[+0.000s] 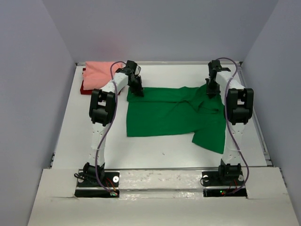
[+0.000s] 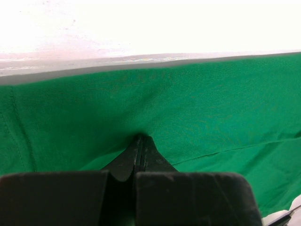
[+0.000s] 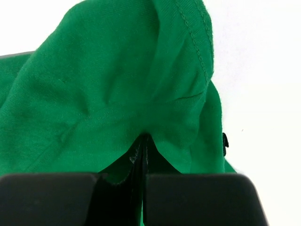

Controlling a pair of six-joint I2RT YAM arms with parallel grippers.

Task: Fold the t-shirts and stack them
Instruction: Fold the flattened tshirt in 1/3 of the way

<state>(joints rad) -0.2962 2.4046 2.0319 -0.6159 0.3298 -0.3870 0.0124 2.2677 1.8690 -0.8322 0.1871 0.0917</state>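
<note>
Toward the near edge of the desk (image 1: 155, 157): one loose flap of the green t-shirt (image 1: 164, 115) trails out at the near right.
Mid-desk: the green t-shirt lies spread and mostly flat between the two arms, its near hem fairly straight.
Look of the cloth: bright green, thin soft cotton knit; a stitched hem shows in the right wrist view, and creases gather toward the far right.
Left hand (image 1: 137, 88): fingers pressed together, clamped on the shirt's far left edge.
Right hand (image 1: 212, 89): fingers pressed together, pinching a bunched-up fold at the shirt's far right edge.
Step in hand: probably tugging the far edge straight before a fold.
Doing it well: keep both hands low and in step, keep the edge taut between them, and lay it square; the bunching on the right could skew the fold.
Far left corner: salmon pink shirt (image 1: 101, 70) lying on the dark red shirt (image 1: 85, 88), just beyond the left hand.
</note>
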